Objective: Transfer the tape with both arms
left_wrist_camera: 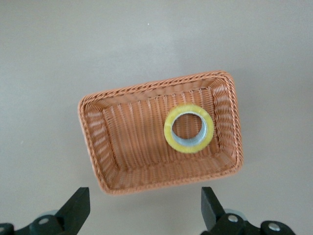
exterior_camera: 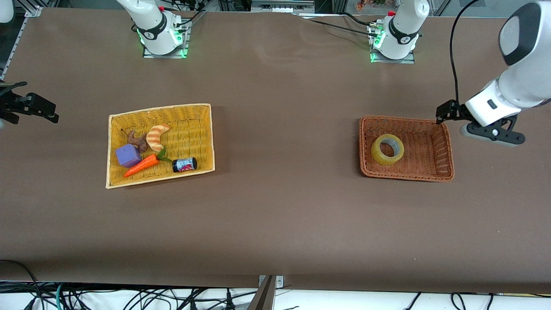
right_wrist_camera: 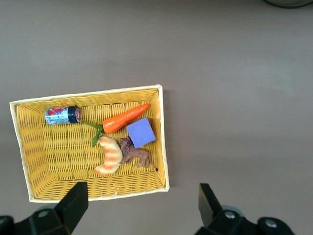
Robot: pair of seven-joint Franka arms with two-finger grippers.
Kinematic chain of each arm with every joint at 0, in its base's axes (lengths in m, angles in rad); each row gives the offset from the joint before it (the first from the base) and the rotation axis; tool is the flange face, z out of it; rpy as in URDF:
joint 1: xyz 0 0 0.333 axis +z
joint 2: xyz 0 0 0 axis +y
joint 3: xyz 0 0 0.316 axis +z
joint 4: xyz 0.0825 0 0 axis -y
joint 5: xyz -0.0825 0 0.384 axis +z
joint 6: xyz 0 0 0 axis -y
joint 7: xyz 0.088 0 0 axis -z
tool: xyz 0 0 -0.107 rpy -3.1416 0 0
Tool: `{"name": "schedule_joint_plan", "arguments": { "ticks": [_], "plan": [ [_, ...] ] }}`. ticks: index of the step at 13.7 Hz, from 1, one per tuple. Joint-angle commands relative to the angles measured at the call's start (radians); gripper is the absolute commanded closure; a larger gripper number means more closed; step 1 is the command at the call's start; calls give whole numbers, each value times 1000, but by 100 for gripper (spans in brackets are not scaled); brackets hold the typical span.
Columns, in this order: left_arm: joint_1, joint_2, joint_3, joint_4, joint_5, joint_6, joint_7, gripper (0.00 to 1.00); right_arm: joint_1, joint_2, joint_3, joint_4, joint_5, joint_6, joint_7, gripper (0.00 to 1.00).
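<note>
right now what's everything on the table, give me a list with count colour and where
tape: 1, yellowish clear with grey core, in the brown basket
brown basket: 1, reddish brown wicker, toward the left arm's end of the table
yellow basket: 1, yellow wicker, toward the right arm's end of the table
carrot: 1, orange with green top, in the yellow basket
purple block: 1, purple, in the yellow basket beside the carrot
croissant: 1, tan striped, in the yellow basket
brown figure: 1, brown, between croissant and block
can: 1, black with red label, lying in the yellow basket
left pincer: 1, black, open, over the table beside the brown basket
right pincer: 1, black, open, over the table beside the yellow basket
</note>
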Motion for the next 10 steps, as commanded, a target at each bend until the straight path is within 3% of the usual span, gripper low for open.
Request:
{"name": "schedule_joint_plan", "arguments": {
  "ticks": [1, 3, 10],
  "plan": [
    [-6, 17, -4, 141, 36, -138, -73, 0, 10, 2, -11, 11, 13, 0, 0, 0],
    [-6, 17, 6, 184, 35, -166, -74, 0, 10, 2, -11, 11, 15, 0, 0, 0],
    [1, 12, 22, 184, 29, -169, -112, 0, 10, 2, -11, 11, 13, 0, -2, 0]
  ]
}}
